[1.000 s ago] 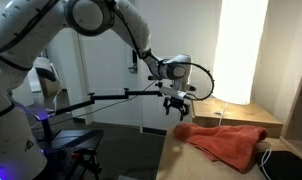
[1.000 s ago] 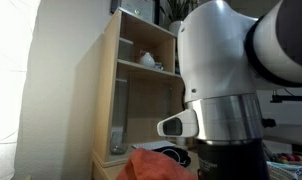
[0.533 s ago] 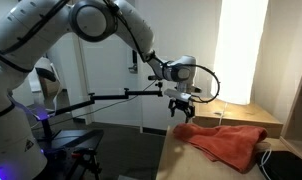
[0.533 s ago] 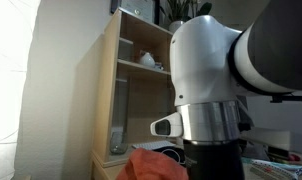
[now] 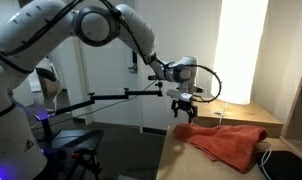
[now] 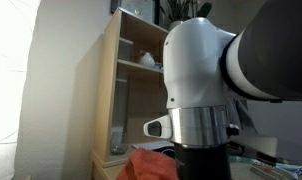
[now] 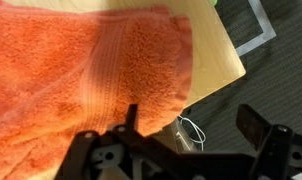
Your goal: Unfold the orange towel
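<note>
1. The orange towel (image 7: pixel 81 80), soft looped terry with a flat woven band, lies rumpled on the light wooden surface (image 7: pixel 219 55), reaching its edge
2. The pincer (image 5: pixel 182 113) hangs just above the towel's corner, fingers spread wide, gripping nothing

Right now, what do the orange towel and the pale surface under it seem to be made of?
The orange towel looks like terry cloth: a fuzzy, looped pile with a flatter woven band. The pale surface looks like light wood or wood laminate, smooth and matte; I cannot tell which.
</note>
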{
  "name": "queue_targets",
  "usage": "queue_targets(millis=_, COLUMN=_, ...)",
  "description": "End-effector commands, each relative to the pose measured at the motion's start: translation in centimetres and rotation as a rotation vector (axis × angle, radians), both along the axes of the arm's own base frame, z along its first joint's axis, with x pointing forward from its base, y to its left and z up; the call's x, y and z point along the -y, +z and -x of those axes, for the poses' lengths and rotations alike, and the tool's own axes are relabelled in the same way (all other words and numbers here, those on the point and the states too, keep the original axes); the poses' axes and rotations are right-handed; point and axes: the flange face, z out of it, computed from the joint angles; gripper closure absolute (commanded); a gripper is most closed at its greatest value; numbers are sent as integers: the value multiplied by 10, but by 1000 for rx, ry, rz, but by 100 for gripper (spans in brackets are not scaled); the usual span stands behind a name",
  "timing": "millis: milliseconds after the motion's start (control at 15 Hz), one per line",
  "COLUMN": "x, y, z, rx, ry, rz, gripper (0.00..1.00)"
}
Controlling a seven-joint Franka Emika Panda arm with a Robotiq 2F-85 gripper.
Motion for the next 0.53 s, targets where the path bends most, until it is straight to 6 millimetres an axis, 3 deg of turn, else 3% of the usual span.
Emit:
queue_targets(millis=0, x=-5, y=0, z=-8, rx=40, ry=-50, rz=46, gripper=0)
queue_targets(millis=467, x=-4, y=-4, z=-5, rx=27, ry=-38, rz=35, gripper=0)
